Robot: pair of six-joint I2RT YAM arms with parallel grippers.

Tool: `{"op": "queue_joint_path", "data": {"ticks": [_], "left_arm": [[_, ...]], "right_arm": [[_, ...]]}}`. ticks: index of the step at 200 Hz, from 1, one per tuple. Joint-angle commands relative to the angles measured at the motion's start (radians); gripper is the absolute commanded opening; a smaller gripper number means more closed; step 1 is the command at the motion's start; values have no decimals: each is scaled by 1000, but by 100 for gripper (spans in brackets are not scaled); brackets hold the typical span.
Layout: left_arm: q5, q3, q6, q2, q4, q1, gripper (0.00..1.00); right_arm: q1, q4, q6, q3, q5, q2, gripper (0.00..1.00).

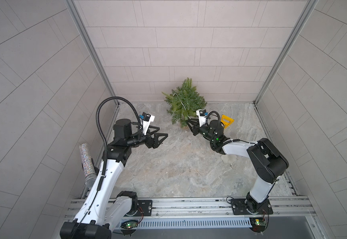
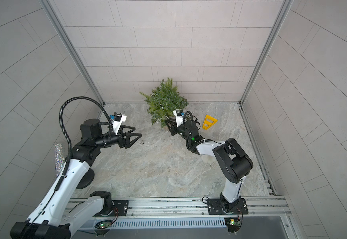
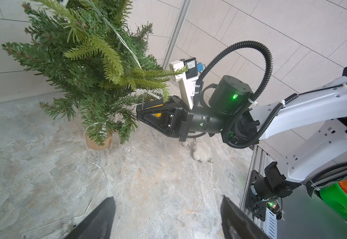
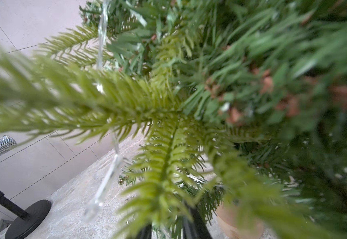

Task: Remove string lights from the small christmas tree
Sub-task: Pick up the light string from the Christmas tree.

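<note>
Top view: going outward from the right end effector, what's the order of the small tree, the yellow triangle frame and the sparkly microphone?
1. small christmas tree: its low branches meet the right end effector.
2. yellow triangle frame: on the floor, to the robot's right.
3. sparkly microphone: far across, on the robot's left.

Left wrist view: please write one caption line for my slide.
Right gripper among the lower branches of the small christmas tree strung with string lights.
</note>
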Motion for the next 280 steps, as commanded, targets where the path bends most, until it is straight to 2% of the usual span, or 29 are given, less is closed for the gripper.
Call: {"op": "queue_joint_path", "data": {"ticks": [1, 22, 70, 141, 197, 242, 280], "left_arm": [[8, -4, 17, -8, 0, -3, 84], [10, -4, 17, -6, -3, -3, 84], [0, -3, 21, -8, -13, -2, 84], [1, 1, 19, -9, -16, -2, 84], [2, 8, 17, -12, -16, -3, 84], [-2, 5, 7, -12, -5, -2, 84], [-2, 14, 0, -9, 0, -3, 84]], "right_arm": [[7, 62, 6, 4, -15, 2, 21], [8, 68, 7, 6, 2, 3, 17], [8, 85, 20, 0, 1, 7, 0], [7, 30, 29, -35, -17, -75, 0], [5, -205, -55, -36, 34, -215, 0], [3, -343, -90, 9, 33, -272, 0], [3, -552, -151, 111, -83, -308, 0]]}}
